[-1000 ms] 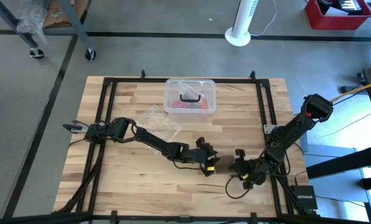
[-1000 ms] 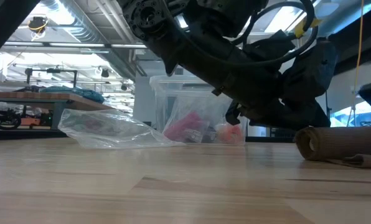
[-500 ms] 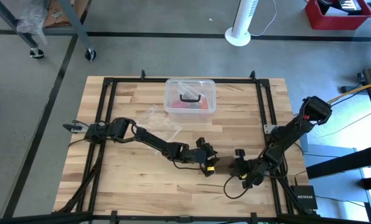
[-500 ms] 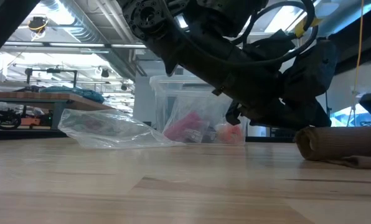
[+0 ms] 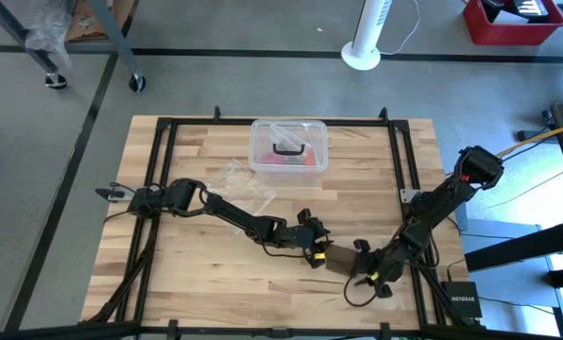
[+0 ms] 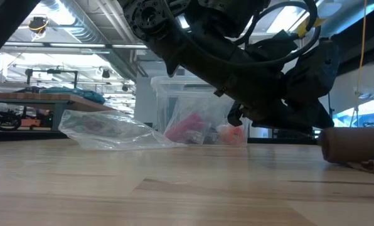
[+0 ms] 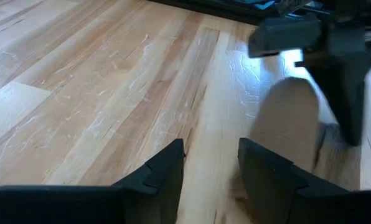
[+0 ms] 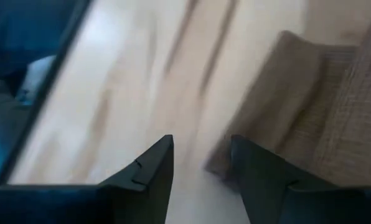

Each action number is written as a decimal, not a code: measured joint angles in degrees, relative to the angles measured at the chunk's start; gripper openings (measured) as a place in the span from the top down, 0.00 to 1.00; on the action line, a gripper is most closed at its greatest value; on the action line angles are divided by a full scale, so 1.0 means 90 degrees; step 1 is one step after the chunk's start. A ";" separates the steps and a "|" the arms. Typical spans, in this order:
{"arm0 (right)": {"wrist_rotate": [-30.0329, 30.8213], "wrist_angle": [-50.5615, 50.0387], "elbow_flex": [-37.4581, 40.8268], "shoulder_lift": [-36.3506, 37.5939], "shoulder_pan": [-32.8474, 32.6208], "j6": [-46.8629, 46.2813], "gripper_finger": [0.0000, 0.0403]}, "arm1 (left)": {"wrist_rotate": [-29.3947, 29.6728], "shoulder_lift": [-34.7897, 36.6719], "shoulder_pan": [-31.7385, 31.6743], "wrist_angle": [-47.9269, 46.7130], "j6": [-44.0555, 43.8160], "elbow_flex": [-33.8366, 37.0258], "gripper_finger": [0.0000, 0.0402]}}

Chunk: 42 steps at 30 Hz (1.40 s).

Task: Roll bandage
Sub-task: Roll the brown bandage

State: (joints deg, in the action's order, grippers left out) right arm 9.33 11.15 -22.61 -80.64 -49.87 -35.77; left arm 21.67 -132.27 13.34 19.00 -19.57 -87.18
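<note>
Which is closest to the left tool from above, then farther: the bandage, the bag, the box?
From the left tool:
1. Bandage, right beside it, toward the right arm.
2. Bag, mid-table, by the left arm.
3. Box, at the far edge.

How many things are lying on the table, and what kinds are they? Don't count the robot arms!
Brown bandage: 1
Clear plastic box with a black handle: 1
Clear plastic bag: 1
Total: 3
</note>
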 joint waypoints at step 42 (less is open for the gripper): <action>0.1904 -0.0749 -0.0032 0.0192 0.0000 0.0003 0.60 | -0.0575 -0.0081 0.0526 0.0137 -0.1152 -0.0014 0.64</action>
State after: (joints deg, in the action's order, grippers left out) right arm 26.46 4.42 -22.90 -78.91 -49.87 -35.74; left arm 16.50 -132.99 18.08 20.24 -29.94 -87.30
